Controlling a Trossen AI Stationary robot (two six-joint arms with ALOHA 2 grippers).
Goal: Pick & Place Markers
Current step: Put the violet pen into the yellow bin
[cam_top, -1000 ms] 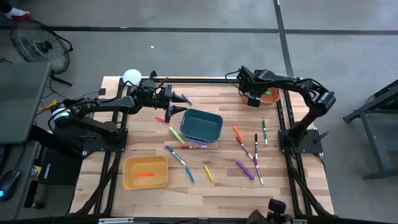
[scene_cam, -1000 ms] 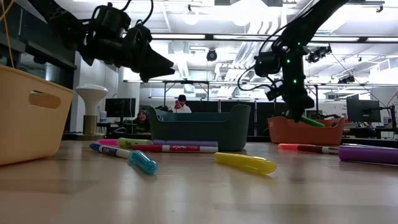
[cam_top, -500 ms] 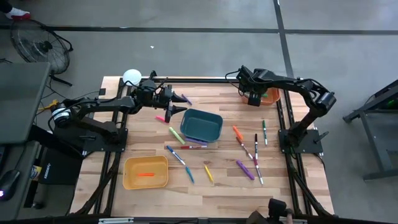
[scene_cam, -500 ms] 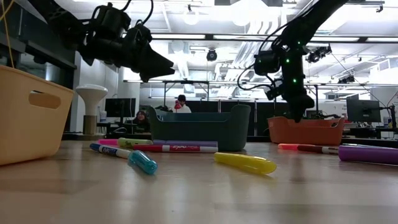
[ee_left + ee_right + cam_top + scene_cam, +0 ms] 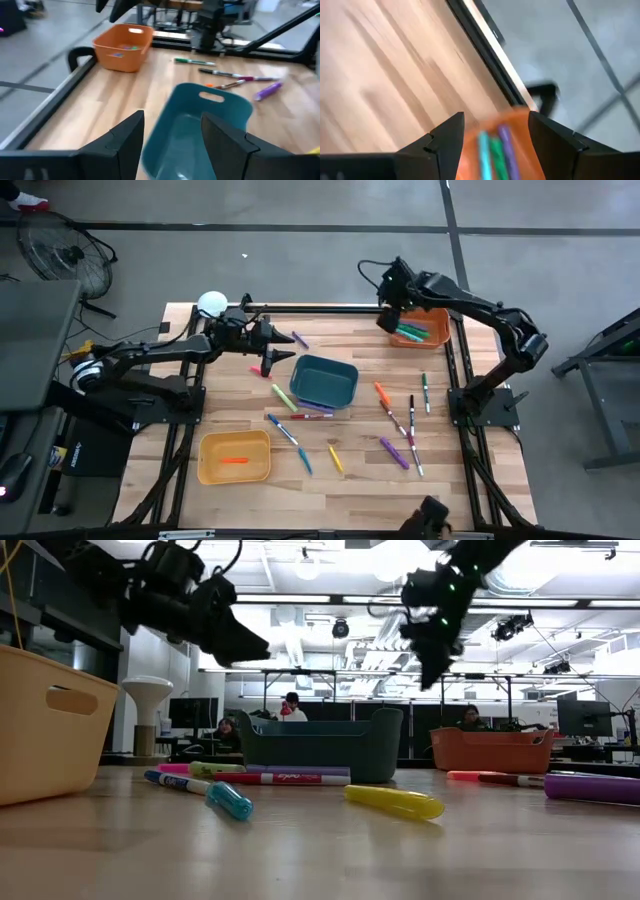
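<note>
Markers lie scattered on the wooden table: a yellow-green one (image 5: 283, 397), a blue one (image 5: 283, 428), a yellow one (image 5: 335, 459), a purple one (image 5: 393, 452) and several more at the right (image 5: 408, 415). Green markers (image 5: 410, 333) lie in the orange bin (image 5: 440, 330), and an orange one (image 5: 235, 461) in the yellow bin (image 5: 235, 442). My right gripper (image 5: 388, 320) hangs open and empty high above the orange bin's left edge; its wrist view shows the bin's markers (image 5: 495, 150) below. My left gripper (image 5: 284, 347) hovers open and empty by the teal bin's (image 5: 350, 370) far-left corner.
A white mushroom-shaped object (image 5: 211, 303) stands at the table's far-left corner. A black frame rail (image 5: 320, 308) runs along the far edge. The teal bin (image 5: 210, 100) sits mid-table. People sit in the room behind (image 5: 290, 708).
My right gripper has let go of a green marker, which now lies in the orange bin. It then rose well above the bin, shifted a little toward the far-left and turned at the wrist.
</note>
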